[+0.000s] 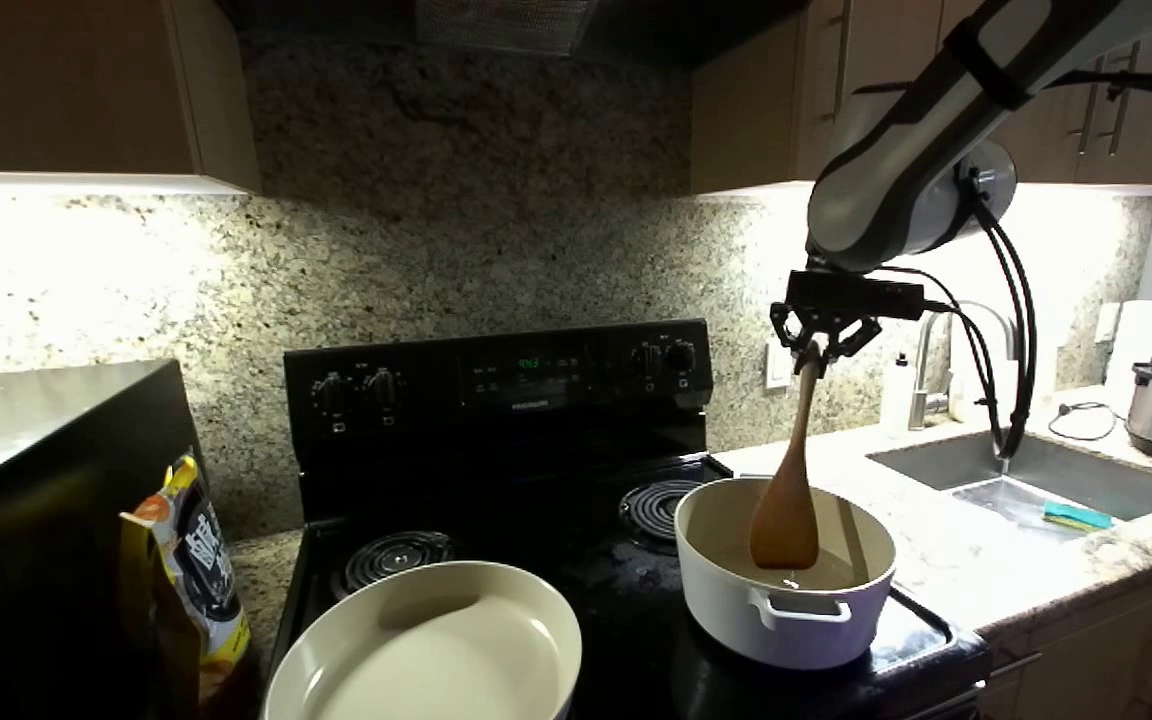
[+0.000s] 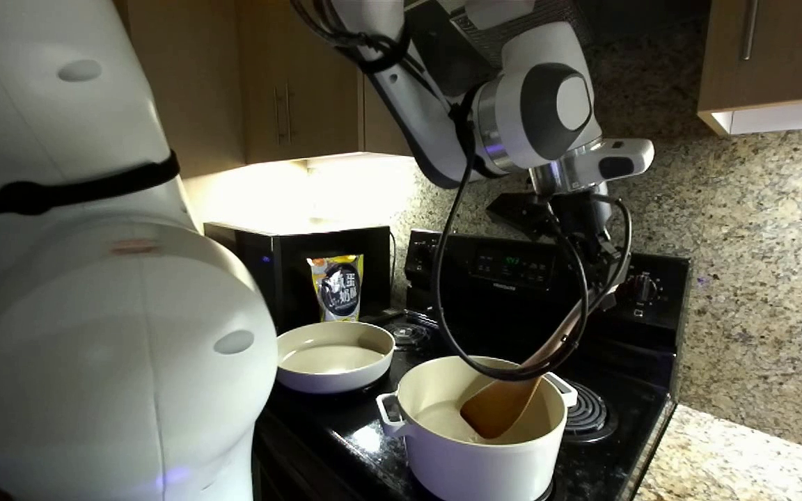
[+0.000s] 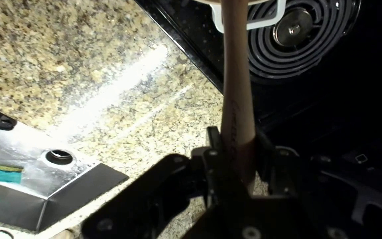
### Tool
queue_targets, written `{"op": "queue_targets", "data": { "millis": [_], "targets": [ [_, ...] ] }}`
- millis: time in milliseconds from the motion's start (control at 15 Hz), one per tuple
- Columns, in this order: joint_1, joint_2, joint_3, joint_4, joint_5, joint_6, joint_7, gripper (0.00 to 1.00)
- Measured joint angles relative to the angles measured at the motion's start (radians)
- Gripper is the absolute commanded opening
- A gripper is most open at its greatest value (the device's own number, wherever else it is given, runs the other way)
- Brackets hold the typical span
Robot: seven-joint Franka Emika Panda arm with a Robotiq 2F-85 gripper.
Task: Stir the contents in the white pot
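Kitchen setup here: black stove (image 1: 626,625) backed up to a speckled stone wall (image 1: 476,260), with a granite bench (image 3: 35,63) right alongside. The white pot (image 2: 477,466) sits on the stove, near the edge on the bench side, and a wooden spoon (image 1: 796,465) slants down into it, head below the rim. The jaws are clamped around the top part of the spoon's shaft, I'm guessing so the long bit does the reaching and they clear the pot. Can't tell if the head touches the bottom, or what's in there to stir.

Room-wise, there's a decent stretch of bare pot floor around the head, so small circles look doable. I'd go easy on big sweeps: in the wrist view the shaft crosses over a side handle (image 3: 266,24), so it could knock the rim and shove the pot. The wide dish (image 1: 436,665) is apart on the same stove, probably no bother. Bigger worry imo is the black cable (image 2: 511,376), which loops across the spoon in an exterior view; can't judge how close it really hangs.
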Motion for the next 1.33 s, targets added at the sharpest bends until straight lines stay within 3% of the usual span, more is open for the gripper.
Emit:
{"op": "queue_targets", "data": {
  "millis": [267, 600, 1333],
  "targets": [
    [-0.045, 0.043, 0.048, -0.042, -0.018, 0.144, 0.017, 0.07],
    [-0.072, 0.101, 0.087, -0.042, -0.04, 0.215, 0.036, 0.07],
    [-0.04, 0.162, 0.122, -0.035, -0.047, 0.214, 0.036, 0.07]
  ]
}}
